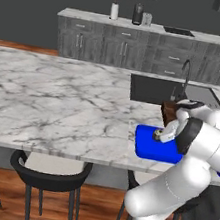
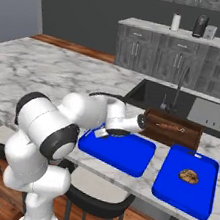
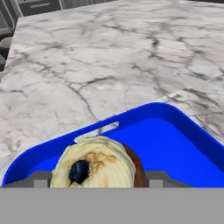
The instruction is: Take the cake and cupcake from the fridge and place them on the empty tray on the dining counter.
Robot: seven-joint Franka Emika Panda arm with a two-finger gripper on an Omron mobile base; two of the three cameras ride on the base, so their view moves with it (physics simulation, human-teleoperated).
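Cream frosting with a dark spot at its middle tops the cupcake [image 3: 94,164], which sits between the two dark finger tips of the gripper [image 3: 96,179] at the bottom of the hand view; the jaws press on either side of it, so the gripper is clenched on the cupcake. Right under it is the bright blue tray [image 3: 175,148], its rim and a slot handle curving just beyond the cupcake. In the right base view the white arm bends low over the near edge of the dining counter [image 2: 52,72], with the gripper [image 2: 100,133] down at the left end of this tray [image 2: 124,157]. From the left base view the cupcake [image 1: 157,134] shows as a small pale blob above the tray [image 1: 149,144]. Just right of it lies a second blue tray [image 2: 185,188] carrying a brown round item [image 2: 188,176]. Behind both stands a dark brown wooden tray [image 2: 172,128], then the inset black sink [image 2: 155,97] with its tap. Farther off runs the grey-cabinet back counter [image 1: 142,49].
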